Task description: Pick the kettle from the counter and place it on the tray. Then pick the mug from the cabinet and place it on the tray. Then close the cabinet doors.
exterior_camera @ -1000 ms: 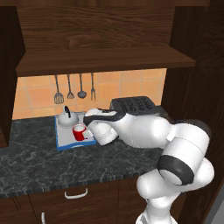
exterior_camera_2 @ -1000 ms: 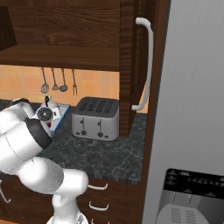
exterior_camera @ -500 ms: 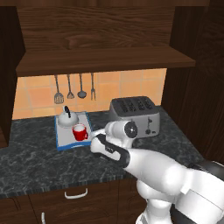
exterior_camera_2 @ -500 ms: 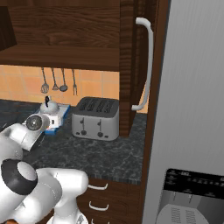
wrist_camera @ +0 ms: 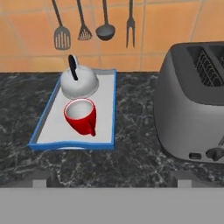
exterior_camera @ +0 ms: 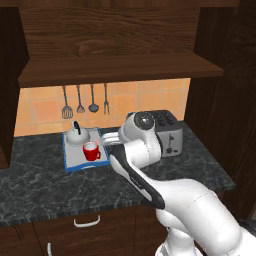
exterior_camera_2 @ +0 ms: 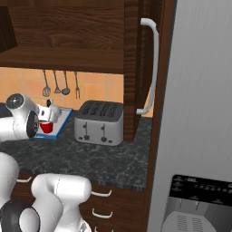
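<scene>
Hand view: kettle point(wrist_camera: 78, 83) and mug point(wrist_camera: 81, 115) both sit on the tray point(wrist_camera: 107, 113), touching, so both placements look done. Tool point(wrist_camera: 111, 178) is wide open, holding nothing, beside the tray. Cabinet door point(exterior_camera_2: 144, 68) stands open, likely next.

An orange tiled wall point(wrist_camera: 166, 30) runs behind the dark marbled tabletop point(exterior_camera: 45, 185). Four dark utensils point(wrist_camera: 94, 22) hang in a row on that wall: a slotted turner, a spatula, a ladle and a fork. A boxy silver toaster point(exterior_camera_2: 99, 122) stands on the tabletop to the right of the utensils, below the dark wood shelf point(exterior_camera: 120, 67). Wood drawers with white handles point(exterior_camera: 86, 220) sit under the tabletop. Right of the toaster rises a dark wood panel with a long pale bar handle point(exterior_camera_2: 152, 68), and beyond it a tall grey appliance point(exterior_camera_2: 201, 113) with a dark control panel low on its front.
</scene>
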### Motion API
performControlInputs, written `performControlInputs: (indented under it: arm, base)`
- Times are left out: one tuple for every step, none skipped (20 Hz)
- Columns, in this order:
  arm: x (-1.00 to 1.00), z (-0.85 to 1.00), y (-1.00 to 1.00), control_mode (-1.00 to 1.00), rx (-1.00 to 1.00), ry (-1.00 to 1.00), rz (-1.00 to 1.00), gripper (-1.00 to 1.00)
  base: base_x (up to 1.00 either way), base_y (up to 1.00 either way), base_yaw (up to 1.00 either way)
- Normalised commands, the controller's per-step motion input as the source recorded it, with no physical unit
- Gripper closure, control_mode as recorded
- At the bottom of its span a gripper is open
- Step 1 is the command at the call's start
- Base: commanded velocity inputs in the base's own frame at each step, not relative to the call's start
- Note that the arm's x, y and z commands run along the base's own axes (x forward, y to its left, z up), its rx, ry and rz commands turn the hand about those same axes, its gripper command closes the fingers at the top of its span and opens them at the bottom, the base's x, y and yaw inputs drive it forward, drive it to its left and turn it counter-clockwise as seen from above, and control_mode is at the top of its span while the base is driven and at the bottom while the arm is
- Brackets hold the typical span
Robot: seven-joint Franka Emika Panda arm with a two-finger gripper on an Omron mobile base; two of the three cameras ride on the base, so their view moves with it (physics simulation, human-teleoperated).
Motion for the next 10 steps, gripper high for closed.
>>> performControlInputs:
  arm:
    - [-0.76, 0.40, -0.14, -1.00, 0.00, 0.00, 0.00, -1.00]
    - [-0.75, 0.38, -0.16, -1.00, 0.00, 0.00, 0.00, -1.00]
    - [-0.71, 0.37, -0.14, -1.00, 0.00, 0.00, 0.00, -1.00]
    - [-0.70, 0.35, -0.17, -1.00, 0.00, 0.00, 0.00, -1.00]
    - [-0.69, 0.33, -0.19, -1.00, 0.00, 0.00, 0.00, -1.00]
    - [-0.70, 0.32, -0.24, -1.00, 0.00, 0.00, 0.00, -1.00]
    - [-0.71, 0.27, -0.25, -1.00, 0.00, 0.00, 0.00, -1.00]
    - [-0.72, 0.22, -0.28, -1.00, 0.00, 0.00, 0.00, -1.00]
    - [-0.73, 0.20, -0.30, -1.00, 0.00, 0.00, 0.00, -1.00]
    - [-0.73, 0.18, -0.31, -1.00, 0.00, 0.00, 0.00, -1.00]
  base:
    - [0.00, 0.00, 0.00]
    - [0.00, 0.00, 0.00]
    - [0.00, 0.00, 0.00]
    - [0.00, 0.00, 0.00]
    - [0.00, 0.00, 0.00]
    - [0.00, 0.00, 0.00]
    - [0.00, 0.00, 0.00]
    - [0.00, 0.00, 0.00]
    - [0.00, 0.00, 0.00]
    - [0.00, 0.00, 0.00]
